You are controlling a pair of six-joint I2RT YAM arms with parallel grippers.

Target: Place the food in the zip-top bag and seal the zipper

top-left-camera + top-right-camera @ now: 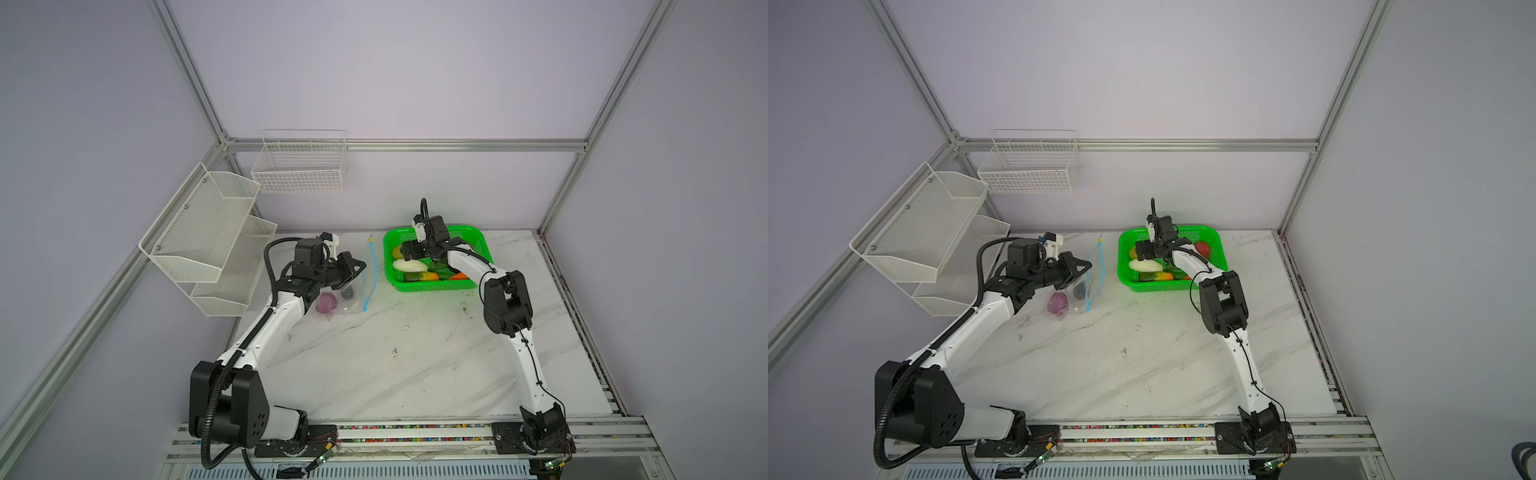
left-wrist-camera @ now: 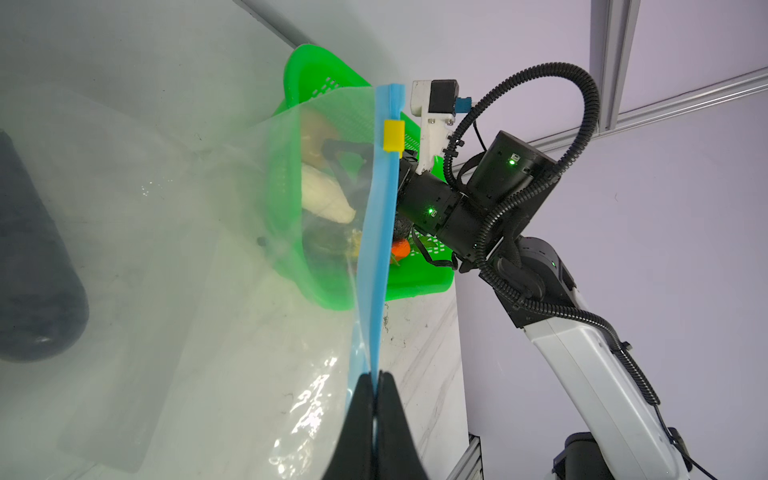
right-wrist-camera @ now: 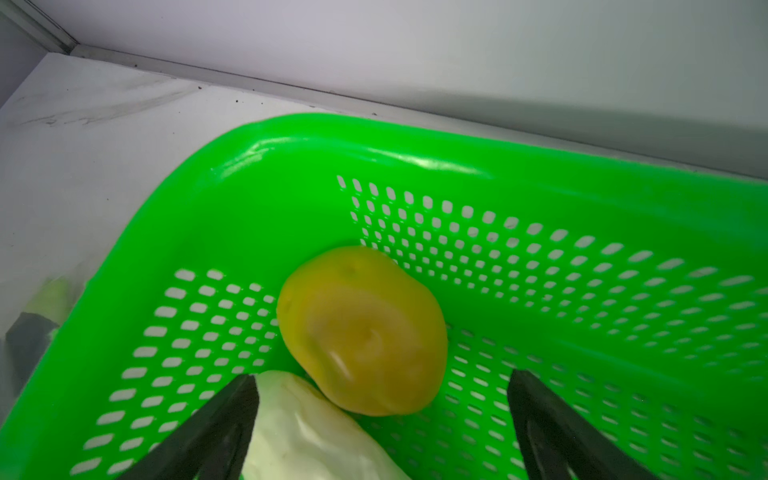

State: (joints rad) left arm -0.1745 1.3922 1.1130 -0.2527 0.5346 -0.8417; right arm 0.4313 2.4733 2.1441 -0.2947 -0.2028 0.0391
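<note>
Left gripper (image 2: 376,380) clamped on the zipper (image 2: 376,249), holding up the zip-top bag (image 1: 351,306); purple onion (image 1: 325,302) and eggplant (image 1: 347,293) lay inside. Farther back, right gripper (image 3: 382,380) hung wide apart, empty, in the green basket (image 3: 540,166) over the potato (image 3: 361,328), white oblong (image 3: 299,432) crowding one finger. Wire racks (image 1: 299,166) lined the wall.

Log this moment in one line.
left gripper: shut on zipper | right gripper: open by potato in basket | bag: holds onion, eggplant
</note>
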